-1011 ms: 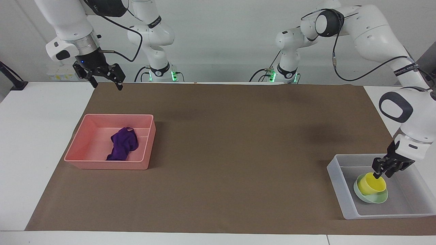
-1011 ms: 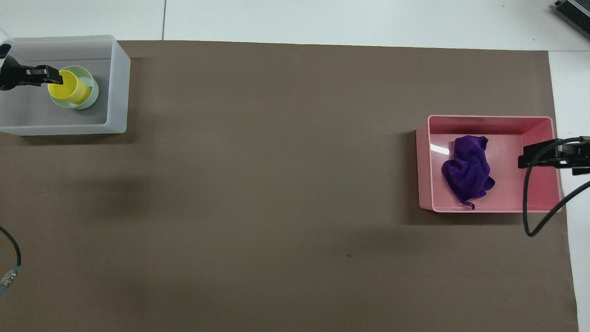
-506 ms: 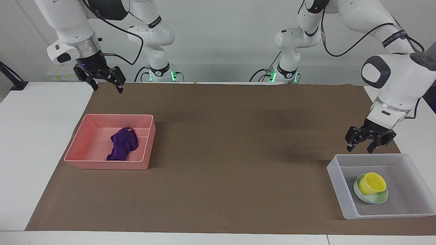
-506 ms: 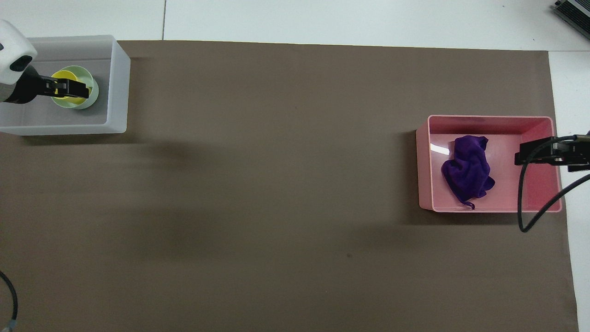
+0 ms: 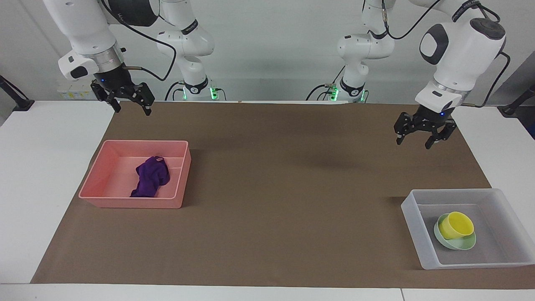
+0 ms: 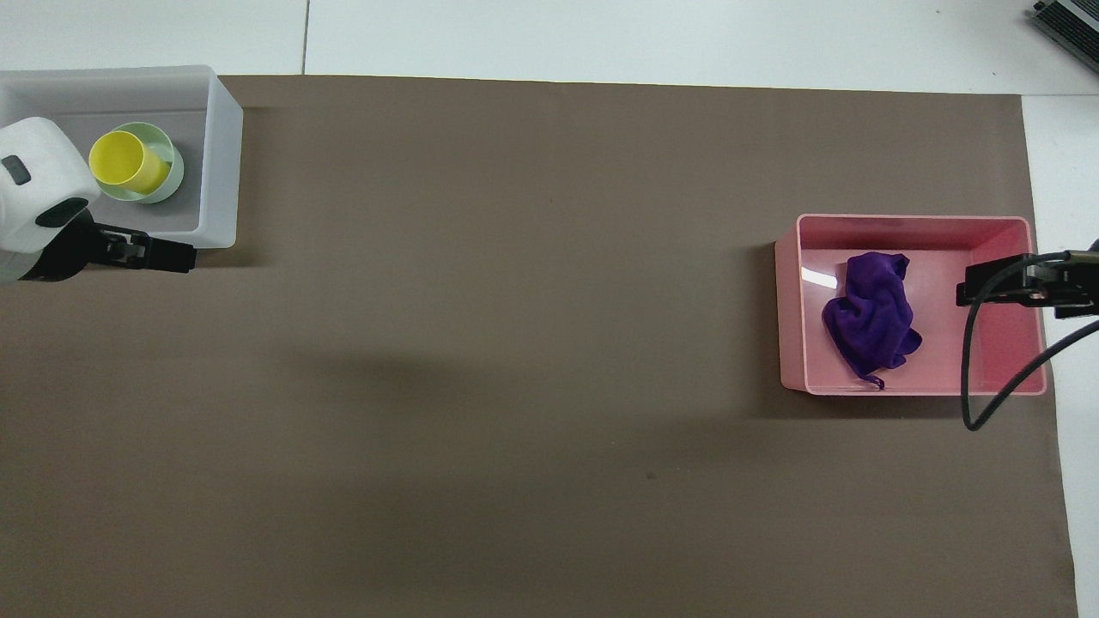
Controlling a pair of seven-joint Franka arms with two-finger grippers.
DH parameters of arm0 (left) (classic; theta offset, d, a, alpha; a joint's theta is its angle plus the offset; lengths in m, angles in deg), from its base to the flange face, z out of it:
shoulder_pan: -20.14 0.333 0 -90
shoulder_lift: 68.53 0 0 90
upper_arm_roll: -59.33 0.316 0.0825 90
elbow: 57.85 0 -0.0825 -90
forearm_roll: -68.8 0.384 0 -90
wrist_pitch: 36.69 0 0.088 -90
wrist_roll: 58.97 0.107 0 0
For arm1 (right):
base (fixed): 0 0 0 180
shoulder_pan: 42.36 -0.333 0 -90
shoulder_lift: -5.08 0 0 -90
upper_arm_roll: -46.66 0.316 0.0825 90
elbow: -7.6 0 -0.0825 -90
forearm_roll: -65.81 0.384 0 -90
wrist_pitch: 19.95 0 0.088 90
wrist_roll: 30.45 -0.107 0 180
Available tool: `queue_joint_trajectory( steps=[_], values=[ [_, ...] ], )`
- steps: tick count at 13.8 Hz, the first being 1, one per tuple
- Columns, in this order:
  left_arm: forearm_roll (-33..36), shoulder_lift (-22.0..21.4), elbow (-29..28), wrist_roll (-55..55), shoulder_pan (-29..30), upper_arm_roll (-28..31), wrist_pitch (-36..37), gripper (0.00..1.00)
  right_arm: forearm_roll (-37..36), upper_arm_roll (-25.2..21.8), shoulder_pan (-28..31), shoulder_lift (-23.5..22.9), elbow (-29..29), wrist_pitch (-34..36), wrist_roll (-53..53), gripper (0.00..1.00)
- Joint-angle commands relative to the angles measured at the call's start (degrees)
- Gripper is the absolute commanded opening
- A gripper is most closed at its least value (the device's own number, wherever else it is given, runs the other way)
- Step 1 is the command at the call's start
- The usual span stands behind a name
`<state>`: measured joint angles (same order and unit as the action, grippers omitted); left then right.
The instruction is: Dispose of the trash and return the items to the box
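At the left arm's end of the table, far from the robots, the translucent box (image 5: 412, 234) is sitting with the yellow cup (image 5: 456, 225) tilted inside the mint-green bowl (image 5: 464, 243), both resting on the box floor. Toward the right arm's end, the purple rag (image 5: 151, 176) is lying crumpled in the pink bin (image 5: 133, 203). Judging by this, both parts of the job are looking finished. The left gripper (image 5: 413, 142) is hanging in the air over bare brown mat (image 5: 284, 188), on the robots' side of the box, its jaws spread and holding nothing. The right gripper (image 5: 132, 110) is waiting high over the pink bin, jaws likewise spread and empty. If the items are needing another touch, the cup and bowl are looking light, stiff and smooth plastic, likely slippery. A pinch across the cup's rim wall is seeming the surest hold, though the nested pair may be sliding or tipping together. The rag is looking soft and limp, so any raised fold in its middle is offering a grip, and it is probably draping rather than keeping its shape. The low walls of both containers are the only edges to be clearing. The wide stretch of mat between them is giving both arms open room, and the white table (image 5: 42, 167) at each end is leaving margin outside the mat.
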<state>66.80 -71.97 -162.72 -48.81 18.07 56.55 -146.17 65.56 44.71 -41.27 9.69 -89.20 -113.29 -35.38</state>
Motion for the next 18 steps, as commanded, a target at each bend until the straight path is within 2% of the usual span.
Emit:
queue_joint_trajectory(
  steps=[1, 6, 11, 14, 18],
  values=[
    [2.0, -2.27, -1.91, -0.75, -1.8, 0.58, 2.94, 1.0, -0.28, 0.37, 0.06, 1.37, -2.26, -1.76, -1.22, 1.0],
    [2.0, -0.69, 3.17, -0.4, -0.92, 0.67, 5.58, 1.0, -0.19, 0.28, 0.15, 1.45, -2.44, -2.19, -1.14, 1.0],
    [2.09, 3.17, 11.96, -0.32, -0.92, 0.58, 12.6, 1.0, -0.19, 0.28, 0.06, 1.72, -3.4, -2.55, -1.31, 1.0],
    [2.0, 2.92, 11.54, -0.32, -1.1, 0.58, 14.81, 1.0, -0.1, 0.28, 0.06, 1.81, -3.32, -3.08, -1.31, 1.0],
    [1.91, 1.95, 9.95, -0.93, -0.83, 0.93, 13.76, 1.0, -0.1, 0.37, 0.06, 1.81, -3.4, -3.51, -1.14, 1.0]
  ],
)
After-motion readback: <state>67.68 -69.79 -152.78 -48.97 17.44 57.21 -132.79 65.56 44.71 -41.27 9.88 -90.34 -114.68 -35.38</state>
